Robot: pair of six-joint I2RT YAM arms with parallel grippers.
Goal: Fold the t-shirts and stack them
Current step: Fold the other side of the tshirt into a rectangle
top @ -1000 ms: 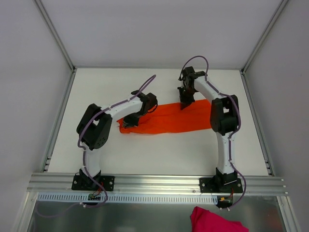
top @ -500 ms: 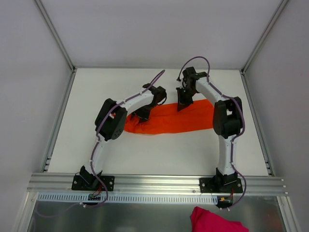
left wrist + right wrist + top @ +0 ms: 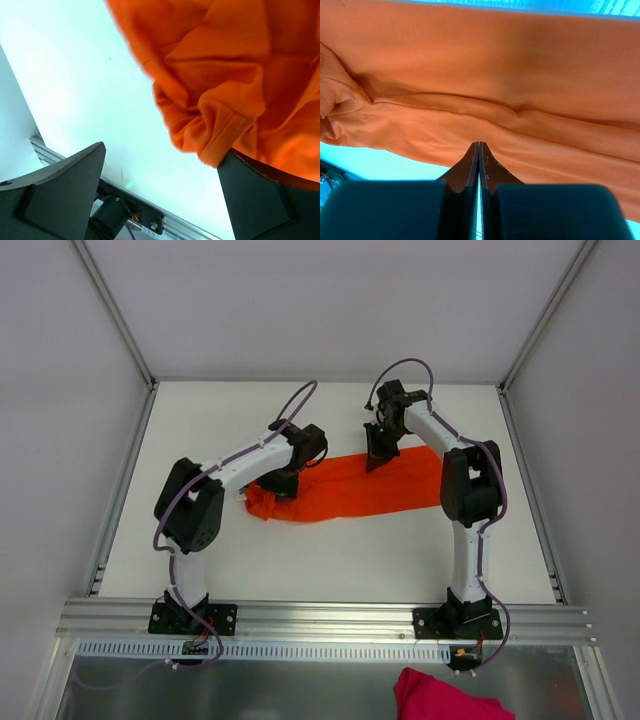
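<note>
One bright orange t-shirt (image 3: 362, 486) lies folded into a long band across the middle of the white table (image 3: 330, 550). My left gripper (image 3: 283, 483) hovers over the band's bunched left end. In the left wrist view this gripper (image 3: 162, 165) is open wide, and the crumpled t-shirt (image 3: 225, 75) hangs against the right finger (image 3: 260, 200). My right gripper (image 3: 376, 458) is at the band's far edge. In the right wrist view it (image 3: 478, 145) is shut, its tips pressed against the t-shirt (image 3: 495, 65) with no cloth between them.
A pink cloth (image 3: 450, 698) lies below the table's front rail (image 3: 320, 615), near the right arm's base. Grey walls close in the table at the back and both sides.
My left gripper has opened and let go of the shirt's left end; the arm swung right, then back left. The right gripper has stayed shut and barely moved.
</note>
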